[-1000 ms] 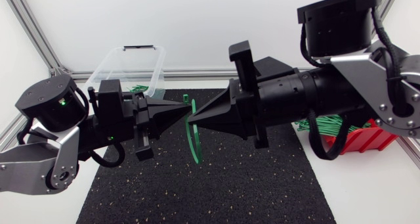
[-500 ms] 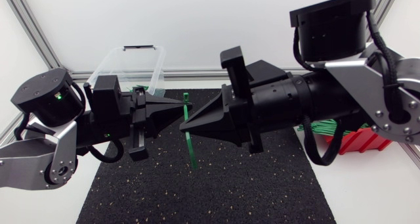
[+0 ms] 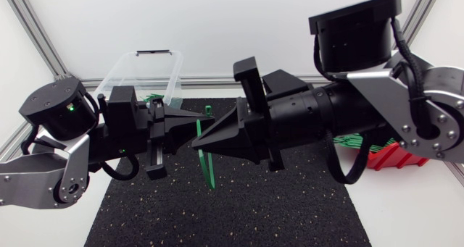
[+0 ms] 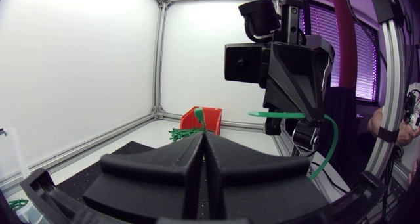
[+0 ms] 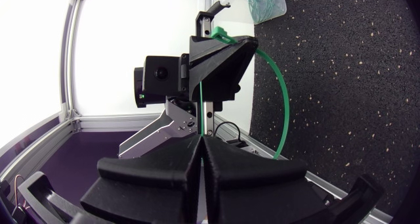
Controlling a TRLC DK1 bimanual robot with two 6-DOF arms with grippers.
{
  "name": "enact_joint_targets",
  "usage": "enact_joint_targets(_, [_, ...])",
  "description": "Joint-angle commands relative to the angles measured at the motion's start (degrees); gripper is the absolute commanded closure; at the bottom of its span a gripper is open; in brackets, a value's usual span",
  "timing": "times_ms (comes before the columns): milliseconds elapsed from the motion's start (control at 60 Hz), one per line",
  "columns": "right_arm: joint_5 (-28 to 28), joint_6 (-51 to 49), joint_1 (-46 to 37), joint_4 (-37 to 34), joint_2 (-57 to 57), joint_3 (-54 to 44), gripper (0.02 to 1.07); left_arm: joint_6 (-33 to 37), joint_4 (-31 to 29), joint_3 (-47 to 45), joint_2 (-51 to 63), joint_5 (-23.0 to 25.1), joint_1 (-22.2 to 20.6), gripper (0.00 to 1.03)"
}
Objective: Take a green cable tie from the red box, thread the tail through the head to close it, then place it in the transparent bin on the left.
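Above mat (image 3: 290, 203), two tools (image 3: 199, 121) (image 3: 194, 139), one tie (image 3: 209, 172)

A black speckled rubber mat (image 3: 239, 211) lies across the middle of a white tabletop (image 3: 413, 218); silver aluminium frame rails (image 3: 38, 35) run along its back and corners, with plain white wall panels (image 3: 217, 22) behind, evenly lit

My left gripper (image 3: 208, 119) and right gripper (image 3: 194, 140) are matt black plastic. Above the mat (image 3: 239, 211), which is rough, speckled black rubber, the green cable tie (image 3: 209, 171) is smooth plastic. The transparent bin (image 3: 119, 73) behind the mat is clear, glossy plastic. The red box (image 3: 397, 156) right of the mat is shiny plastic.
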Motion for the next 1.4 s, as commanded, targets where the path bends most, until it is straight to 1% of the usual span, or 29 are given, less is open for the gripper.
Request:
enact_joint_targets(0, [0.41,1.74,0.12,0.87,0.27,-1.27,1.02,0.49,1.01,0.68,-0.83,0.55,-0.44,1.00])
enact_joint_targets(217, [0.59,1.74,-1.81,1.58,-0.52,-2.15,1.02,0.58,1.09,-0.82,-2.59,0.46,-0.61,1.00])
enact_joint_targets(400, [0.76,1.74,-1.72,1.75,-0.87,-2.15,1.02,0.40,1.01,-2.22,-4.96,0.38,-0.61,1.00])
enact_joint_targets(1117, [2.35,2.45,-1.81,3.33,-1.49,-2.68,1.02,1.02,0.92,-4.51,-7.07,0.38,-1.23,1.00])
enact_joint_targets(1383, [2.08,3.32,-2.69,3.16,-1.05,-2.50,1.02,0.67,1.01,-5.65,-9.00,0.38,-2.99,1.00])
